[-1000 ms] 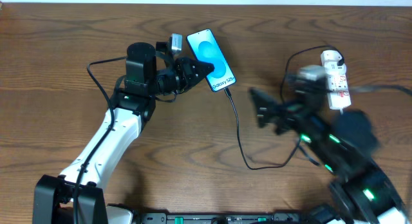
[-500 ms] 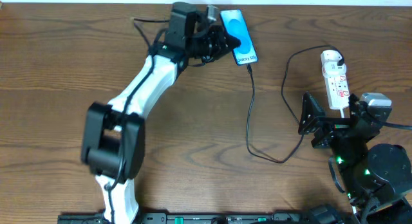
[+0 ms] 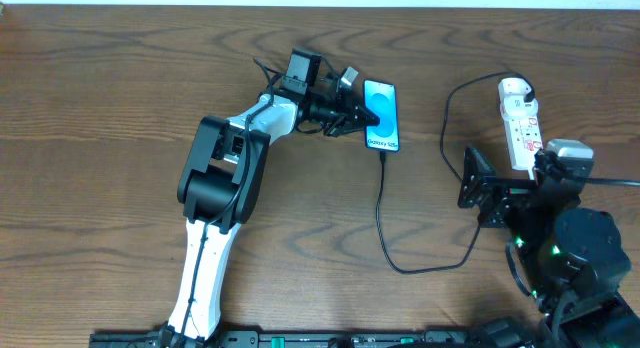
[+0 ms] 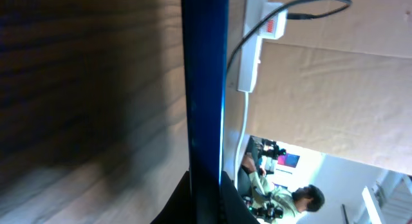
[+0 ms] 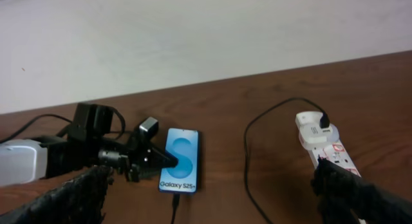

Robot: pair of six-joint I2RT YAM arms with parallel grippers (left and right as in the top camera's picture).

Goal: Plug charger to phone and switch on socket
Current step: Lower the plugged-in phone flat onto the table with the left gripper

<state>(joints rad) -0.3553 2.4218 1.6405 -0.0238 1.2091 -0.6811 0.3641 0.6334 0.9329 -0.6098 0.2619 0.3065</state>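
**Loose tip, snagged cable, sliding socket**

Finds the left tool pinching the phone by its long left edge, at the far middle of the worktop. Reads that hold from the left wrist view, with the blue screen edge running between two dark fingers. Cannot vouch for a firm grip.

Takes the charger to be seated in the phone's lower end. Traces it down toward the near side, up past the right tool, then round to its black plug in the end outlet of the socket. Shows the right tool spread wide and empty, high above the worktop and well clear of the socket and cable.

- Risks pulling the small tip out by dragging or turning the phone away from the socket and using up the slack.
- Risks losing the phone from so thin an edge pinch, levering the tip sideways in its port.
- Risks hooking the cable loop with a spread right finger on the way to the switch, jerking either end loose.
- Risks shoving the strip along the wood instead of tipping the switch, with nothing bracing it.
- Risks pressing the wrong one among the red switch marks. Cannot tell which serves the occupied outlet, nor whether it is already on.
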